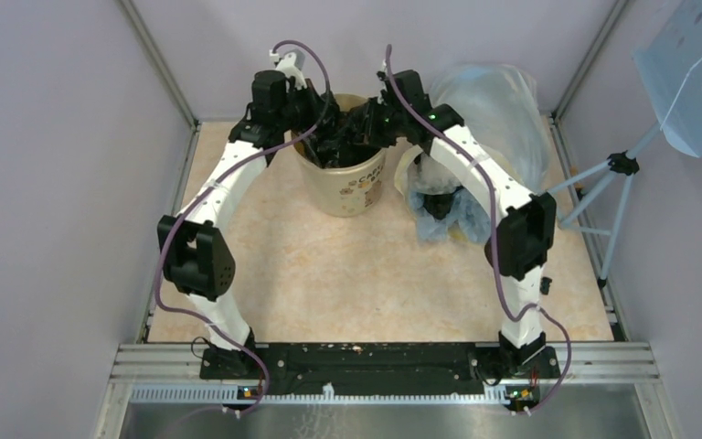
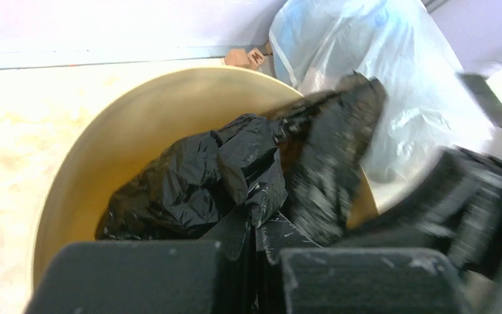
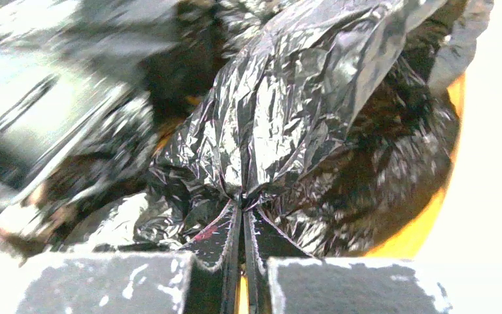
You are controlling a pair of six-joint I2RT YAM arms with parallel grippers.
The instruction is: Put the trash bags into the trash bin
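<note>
The trash bag (image 3: pixel 287 118), a crumpled mass of black film, is pinched at a gathered fold between the closed fingers of the right gripper (image 3: pixel 242 216). The left gripper (image 2: pixel 255 239) looks closed on another fold of the same film from the other side. Most of the film already lies inside the trash bin (image 2: pixel 124 124), though one flap rises above the far-right rim, and this bag is still being spread, with its edge yet to be pulled out over the bin's rim. The bin stands at the far middle of the tabletop (image 1: pixel 329 274). To its right, under the right arm, lies a bluish crumpled bundle (image 1: pixel 439 224); whether it is another bag to load cannot be told. A large translucent sack (image 1: pixel 498 101) sits just beside the bin at the far right. Both wrists crowd the bin's mouth, close to each other and to the rim, leaving little sideways room there. The freest way out looks to be straight up, then back toward the near, bare part of the tabletop.
</note>
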